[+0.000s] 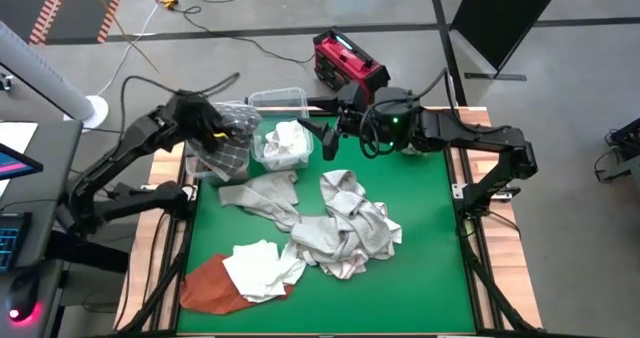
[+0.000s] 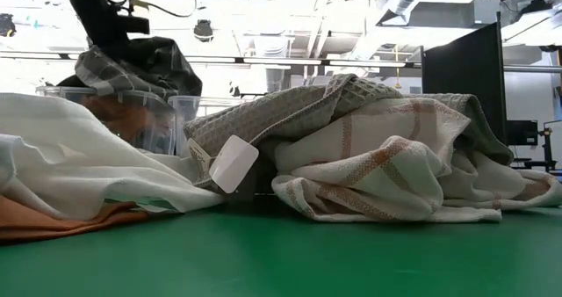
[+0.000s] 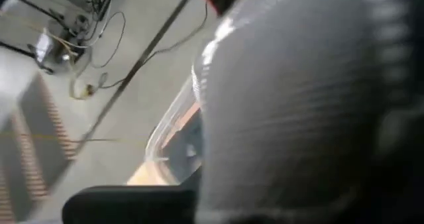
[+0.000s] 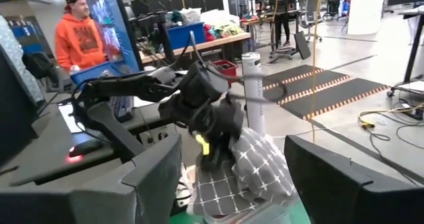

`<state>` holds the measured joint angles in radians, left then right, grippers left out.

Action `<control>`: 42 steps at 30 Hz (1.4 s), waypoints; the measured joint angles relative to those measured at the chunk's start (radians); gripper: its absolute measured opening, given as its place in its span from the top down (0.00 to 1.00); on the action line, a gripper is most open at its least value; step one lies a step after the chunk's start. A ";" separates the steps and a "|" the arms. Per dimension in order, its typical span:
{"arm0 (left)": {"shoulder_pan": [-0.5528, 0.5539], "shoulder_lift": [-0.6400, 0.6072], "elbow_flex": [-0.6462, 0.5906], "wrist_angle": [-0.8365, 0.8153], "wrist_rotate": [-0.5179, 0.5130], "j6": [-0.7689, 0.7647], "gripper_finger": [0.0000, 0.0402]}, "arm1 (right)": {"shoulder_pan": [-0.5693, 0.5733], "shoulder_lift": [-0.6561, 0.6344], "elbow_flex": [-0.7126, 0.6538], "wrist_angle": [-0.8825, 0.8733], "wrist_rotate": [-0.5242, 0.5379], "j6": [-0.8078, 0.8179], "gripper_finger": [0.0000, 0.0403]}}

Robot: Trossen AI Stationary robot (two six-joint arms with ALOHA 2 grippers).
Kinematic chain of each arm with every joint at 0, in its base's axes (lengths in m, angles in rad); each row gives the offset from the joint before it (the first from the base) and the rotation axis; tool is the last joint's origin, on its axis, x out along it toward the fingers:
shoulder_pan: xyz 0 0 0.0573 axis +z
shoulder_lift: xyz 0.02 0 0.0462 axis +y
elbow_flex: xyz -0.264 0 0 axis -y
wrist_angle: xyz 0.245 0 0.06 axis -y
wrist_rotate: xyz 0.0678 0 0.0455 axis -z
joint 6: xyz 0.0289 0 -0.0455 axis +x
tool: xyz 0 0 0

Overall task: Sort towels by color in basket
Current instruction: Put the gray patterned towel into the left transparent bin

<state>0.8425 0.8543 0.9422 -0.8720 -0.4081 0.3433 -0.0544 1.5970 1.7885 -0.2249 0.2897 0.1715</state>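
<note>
High view first: the green counter [image 1: 420, 278] carries a loose heap of towels [image 1: 345, 228] at its middle, grey and checked ones tangled together, with a white towel [image 1: 262, 268] lying partly over an orange towel [image 1: 207, 286] at the near left corner. At the far edge stand clear bins [image 1: 283, 102]; one of them already holds a white cloth [image 1: 285, 143]. Every piece looks light, limp and easily snagged, so a pinch on a raised fold or free corner should lift one clear of the tangle better than a grab at the flat middle.

The left arm reaches in from the left, its end effector [image 1: 222, 128] clenched on a dark checked towel [image 1: 228, 148] hanging bunched over the left bin. The right arm stretches across the far edge, its end effector [image 1: 322, 138] spread wide and empty, poised just beside the bin with the white cloth.
</note>
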 joint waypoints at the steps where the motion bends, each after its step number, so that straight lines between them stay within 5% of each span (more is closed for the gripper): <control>1: -0.016 0.017 0.004 -0.018 -0.025 0.028 1.00 | -0.001 0.000 0.000 0.000 0.000 0.000 0.27; 18: -0.155 0.452 0.009 -0.097 -0.161 0.165 1.00 | -0.028 0.000 0.000 0.001 -0.003 -0.051 0.27; 25: -0.162 0.569 0.014 -0.116 -0.092 0.108 0.85 | -0.027 0.000 0.000 0.001 -0.004 -0.068 0.27; 33: -0.170 0.495 0.007 -0.124 -0.079 0.064 0.62 | -0.027 0.000 0.000 0.001 -0.005 -0.070 0.27; 42: -0.167 0.322 0.004 -0.214 -0.059 0.048 0.54 | -0.028 0.000 0.000 0.001 -0.005 -0.076 0.27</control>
<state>0.6754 1.1759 0.9466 -1.0855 -0.4669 0.3917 -0.0822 1.5970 1.7885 -0.2237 0.2852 0.0952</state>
